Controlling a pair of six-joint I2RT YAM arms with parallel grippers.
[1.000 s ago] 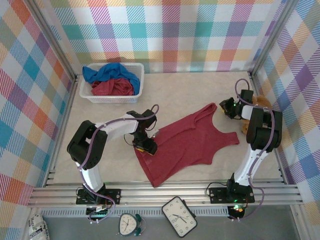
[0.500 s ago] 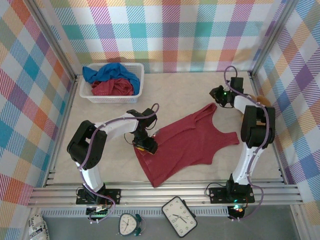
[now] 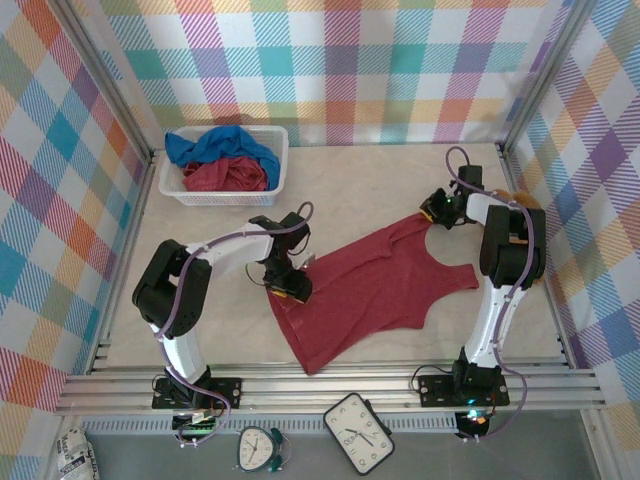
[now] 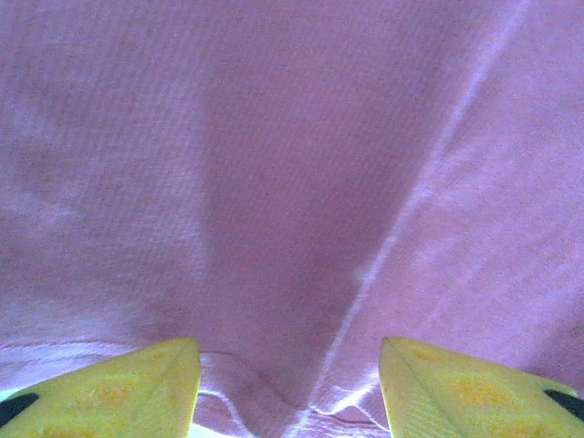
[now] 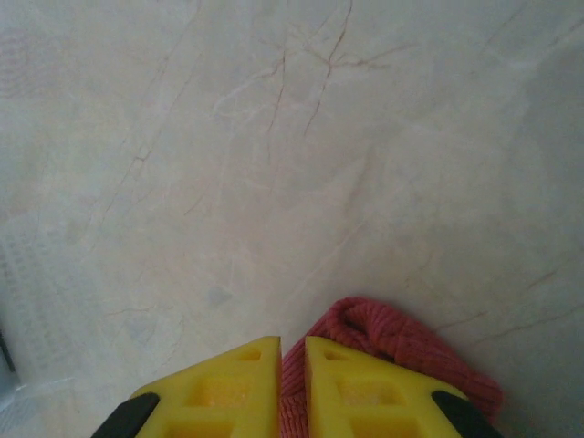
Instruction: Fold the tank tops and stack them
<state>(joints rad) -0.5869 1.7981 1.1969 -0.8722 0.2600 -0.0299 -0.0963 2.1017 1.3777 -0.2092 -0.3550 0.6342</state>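
Within checked, many-coloured walls (image 3: 330, 70), a white mesh basket (image 3: 215, 198) at the far-left corner of the pale marbled table (image 3: 380, 175) holds a blue tank top (image 3: 215, 145) and a dark red tank top (image 3: 225, 177). Mid-table a second dark red tank top (image 3: 370, 290) lies spread out. The left gripper (image 3: 288, 287) rests spread-fingered on its left edge, and the right gripper (image 3: 433, 210) is slightly open at its far strap.

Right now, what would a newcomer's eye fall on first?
A dark red tank top lies spread in the middle, the open left gripper at its left edge, the right gripper slightly open at its far strap. At far left, a white basket holds a blue top and a red top.
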